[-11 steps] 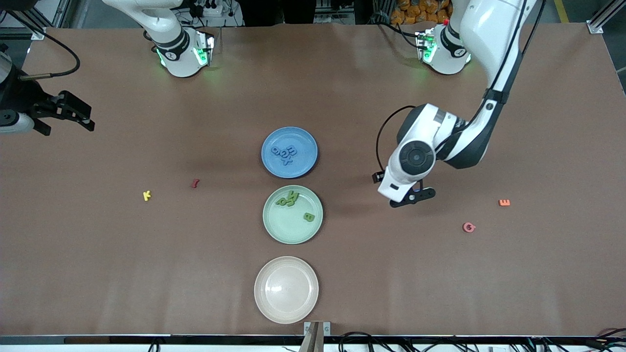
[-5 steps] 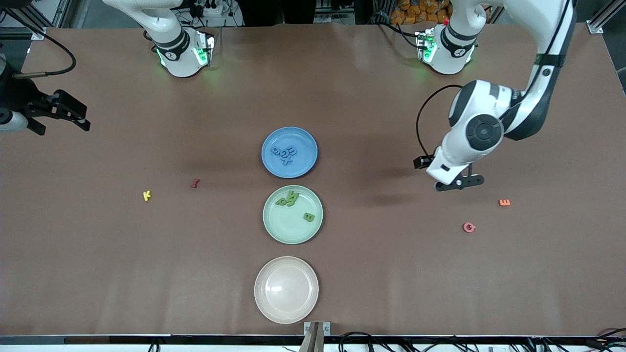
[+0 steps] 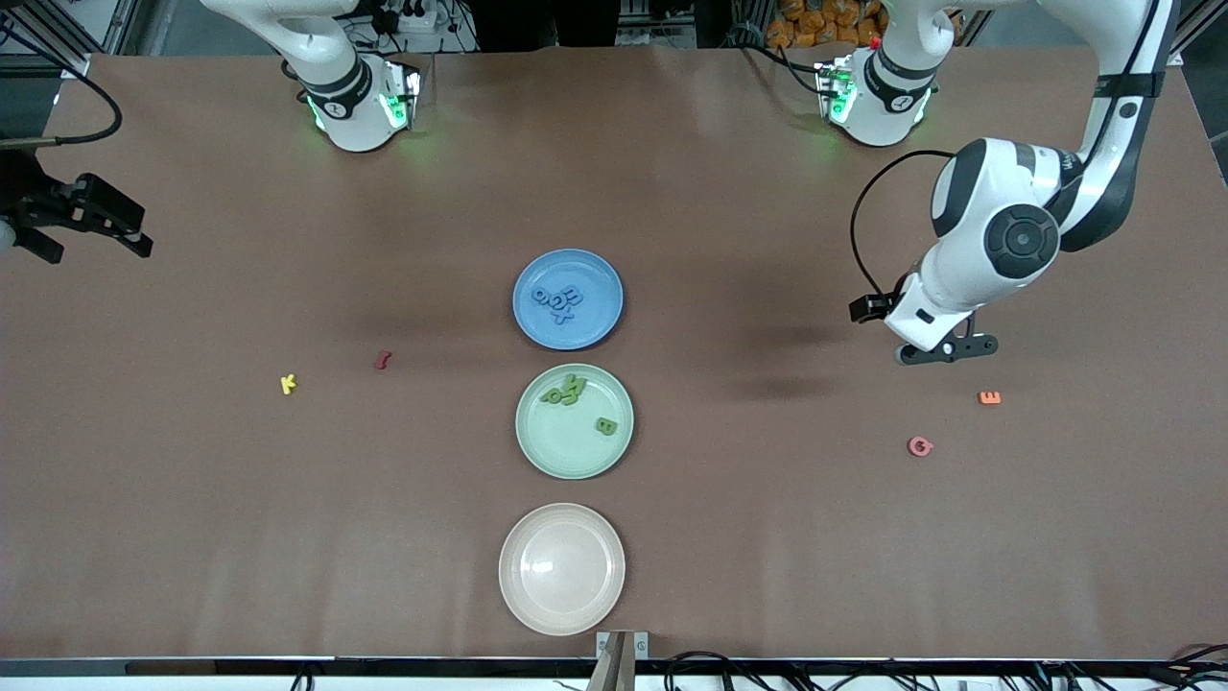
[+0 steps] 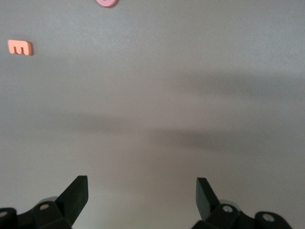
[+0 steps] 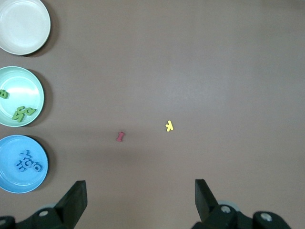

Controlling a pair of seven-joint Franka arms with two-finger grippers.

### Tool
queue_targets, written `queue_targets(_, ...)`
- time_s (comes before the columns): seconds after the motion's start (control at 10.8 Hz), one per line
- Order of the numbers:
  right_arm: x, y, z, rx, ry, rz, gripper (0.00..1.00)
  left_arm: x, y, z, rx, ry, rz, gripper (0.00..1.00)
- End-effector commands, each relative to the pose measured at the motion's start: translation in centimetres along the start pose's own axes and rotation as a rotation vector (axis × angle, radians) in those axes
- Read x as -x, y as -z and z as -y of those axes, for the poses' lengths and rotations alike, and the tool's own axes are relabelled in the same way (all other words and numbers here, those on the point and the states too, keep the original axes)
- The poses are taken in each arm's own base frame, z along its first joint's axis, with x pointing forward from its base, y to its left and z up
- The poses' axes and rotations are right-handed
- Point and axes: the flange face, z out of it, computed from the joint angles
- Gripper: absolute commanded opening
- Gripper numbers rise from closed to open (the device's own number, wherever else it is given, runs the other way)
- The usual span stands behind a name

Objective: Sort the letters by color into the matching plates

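Spanning brown table (image 3: 767,537), three plates (image 3: 562,569) mid-row, both arms' jaws open, empty.

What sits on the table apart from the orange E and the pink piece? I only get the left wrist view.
Observer: Three plates in a row: blue plate, green plate, cream plate.
Operator: Anything in them?
Observer: Blue letters lie in the blue one, green letters in the green one.
Operator: Other loose pieces?
Observer: A yellow letter and a dark red piece, toward the right arm's end.
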Motion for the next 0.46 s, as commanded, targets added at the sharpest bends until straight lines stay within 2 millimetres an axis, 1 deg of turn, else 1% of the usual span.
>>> queue_targets(0.0,-0.9,0.7,0.4,0.011,0.016,0.025,1.00,1.7,1.4,1.3,0.026,-0.012,-0.025,1.00)
queue_targets(0.18,-0.9,0.7,0.4,0.009,0.016,0.027,1.00,2.3,1.5,1.5,0.022,-0.012,-0.026,1.00)
queue_targets(0.37,-0.7,0.6,0.5,0.006,0.014,0.049,1.00,3.3,1.1,1.7,0.014,-0.013,-0.017,1.00)
